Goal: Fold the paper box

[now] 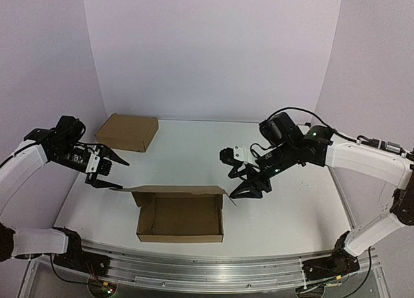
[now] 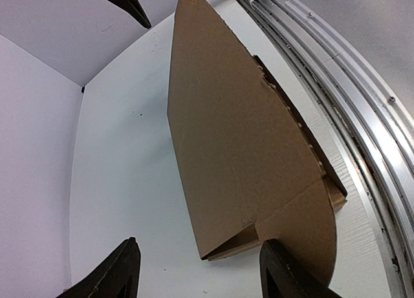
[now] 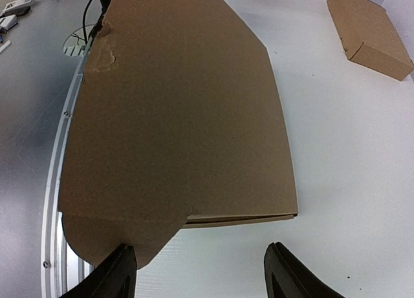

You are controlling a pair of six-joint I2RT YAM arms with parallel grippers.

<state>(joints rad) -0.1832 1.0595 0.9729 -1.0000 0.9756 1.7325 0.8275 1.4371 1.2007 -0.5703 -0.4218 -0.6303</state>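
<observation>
The paper box point(image 1: 180, 219) sits on the bench point(image 1: 194, 149) near its near edge. Its walls are up, but the lid point(image 1: 174, 189) stands open along the far side, so closing and tucking it look to remain. The left hand point(image 1: 123, 174) and right hand point(image 1: 231, 187) flank the lid's corners, both open and empty.

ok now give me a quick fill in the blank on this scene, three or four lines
1. ____ brown cardboard boxes lie on the table.
2. Seen from above, the closed box lies at the far ____ of the table.
3. The paper box has its raised lid standing ____ the left end effector and the right end effector.
4. Both end effectors hold nothing, and their jaws are ____.

Missing words: two; left; between; open
</observation>
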